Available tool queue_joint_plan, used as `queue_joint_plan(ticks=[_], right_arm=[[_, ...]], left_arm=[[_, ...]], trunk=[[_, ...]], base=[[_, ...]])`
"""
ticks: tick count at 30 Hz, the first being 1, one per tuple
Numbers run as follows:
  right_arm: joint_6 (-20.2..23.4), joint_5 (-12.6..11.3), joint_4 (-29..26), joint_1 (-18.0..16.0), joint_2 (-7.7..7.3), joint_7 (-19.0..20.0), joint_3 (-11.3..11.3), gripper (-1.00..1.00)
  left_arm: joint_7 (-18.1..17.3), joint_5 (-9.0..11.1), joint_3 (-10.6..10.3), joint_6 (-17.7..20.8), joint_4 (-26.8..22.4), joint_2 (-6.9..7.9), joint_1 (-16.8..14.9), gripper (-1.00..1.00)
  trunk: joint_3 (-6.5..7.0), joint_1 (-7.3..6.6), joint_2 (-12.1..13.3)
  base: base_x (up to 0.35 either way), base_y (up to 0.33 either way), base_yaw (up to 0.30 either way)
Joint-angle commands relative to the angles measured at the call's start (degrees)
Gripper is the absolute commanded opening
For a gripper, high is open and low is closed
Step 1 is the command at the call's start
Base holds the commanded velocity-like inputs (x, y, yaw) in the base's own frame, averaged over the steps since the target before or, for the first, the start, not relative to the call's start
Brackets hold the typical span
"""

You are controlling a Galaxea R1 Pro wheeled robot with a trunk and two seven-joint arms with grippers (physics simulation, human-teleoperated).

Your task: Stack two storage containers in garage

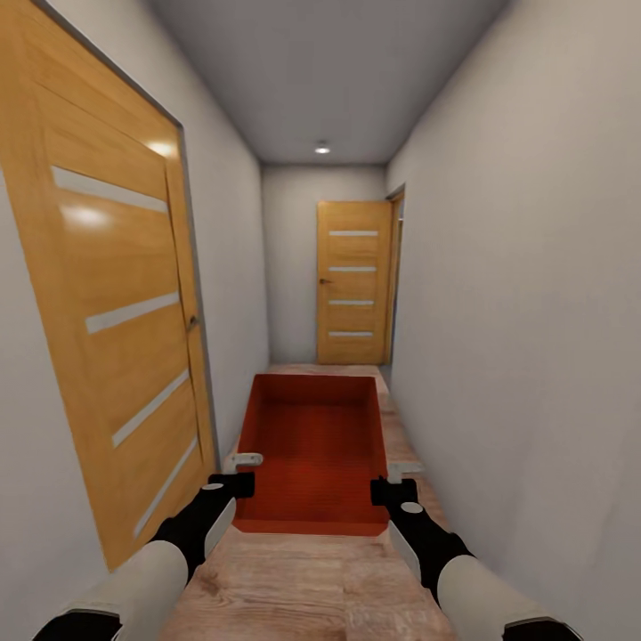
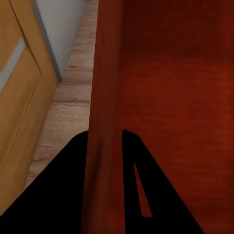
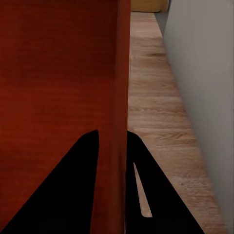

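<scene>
I hold one orange-red storage container [image 1: 312, 450] out in front of me above the wood plank floor of a narrow hallway. My left gripper [image 1: 239, 474] is shut on its left side wall [image 2: 103, 97], one finger on each side of the thin wall. On the opposite side wall [image 3: 119, 97] my right gripper [image 1: 396, 481] is shut in the same way. The bin is open-topped and looks empty. The second container, the living room and the garage are out of view.
A tall wooden door [image 1: 116, 312] with pale stripes stands close on my left. Another such door [image 1: 353, 280] closes the hallway's far end, with an opening [image 1: 397, 267] beside it on the right. A plain grey wall [image 1: 534, 312] runs close along my right.
</scene>
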Motion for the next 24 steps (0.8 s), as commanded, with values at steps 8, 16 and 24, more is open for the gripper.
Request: queue_joint_plan(ticks=[8, 16, 24], right_arm=[[-0.29, -0.28, 0.17, -0.04, -1.81, -5.41, -0.57, -1.0], [-0.25, -0.3, 0.17, -0.02, -1.73, -5.43, -0.58, -1.0], [-0.34, -0.3, 0.19, -0.02, -1.79, -5.43, -0.54, -1.0]], left_arm=[[4.08, -0.9, 1.23, -1.23, -0.5, 0.08, -0.06, -1.0], [4.07, -0.9, 1.23, -1.25, -0.5, 0.08, -0.06, -1.0], [4.06, -0.9, 1.23, -1.26, -0.42, 0.1, -0.06, -1.0]], trunk=[[-0.08, 0.04, -0.05], [-0.08, 0.04, -0.05], [-0.08, 0.04, -0.05]], base=[[0.323, 0.0, 0.007], [0.323, 0.0, 0.0], [0.323, 0.0, 0.0]])
